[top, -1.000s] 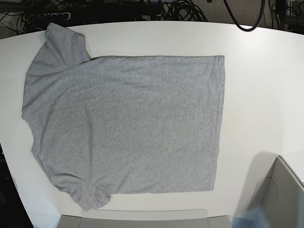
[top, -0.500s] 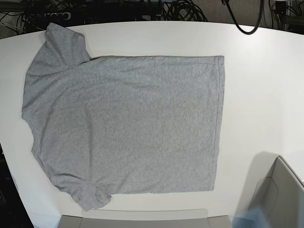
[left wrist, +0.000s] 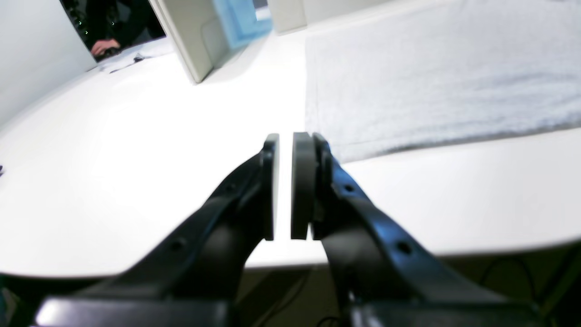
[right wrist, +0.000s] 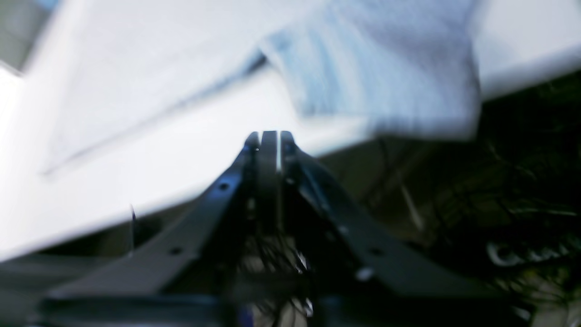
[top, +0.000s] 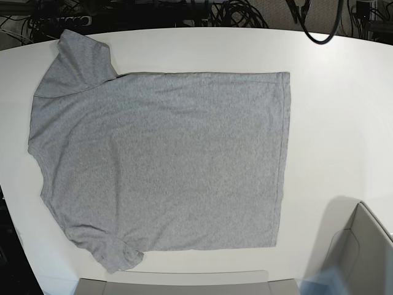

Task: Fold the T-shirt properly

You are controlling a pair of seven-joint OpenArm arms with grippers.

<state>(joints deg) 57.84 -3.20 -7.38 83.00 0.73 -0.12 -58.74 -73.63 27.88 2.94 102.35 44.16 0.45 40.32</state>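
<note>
Item: T-shirt, grey, plain side up, spread flat on the desk. In your base view the collar end and both sleeves lie to the left and the hem to the right, so the long axis runs left to right. No fold made yet.

Item: left end effector. Pads stand a narrow slit apart with nothing between them. It hangs over bare desk near the desk edge; the shirt's hem corner lies just ahead and to its right.

Item: right end effector. Picture blurred; a thin sliver of light shows between the pads, nothing held. A sleeve lies ahead, up and to the right.

Judgement: each arm is nearer its own end, left to hem, right to sleeves. Neither touches cloth.

Other: box at the desk's corner.
</note>
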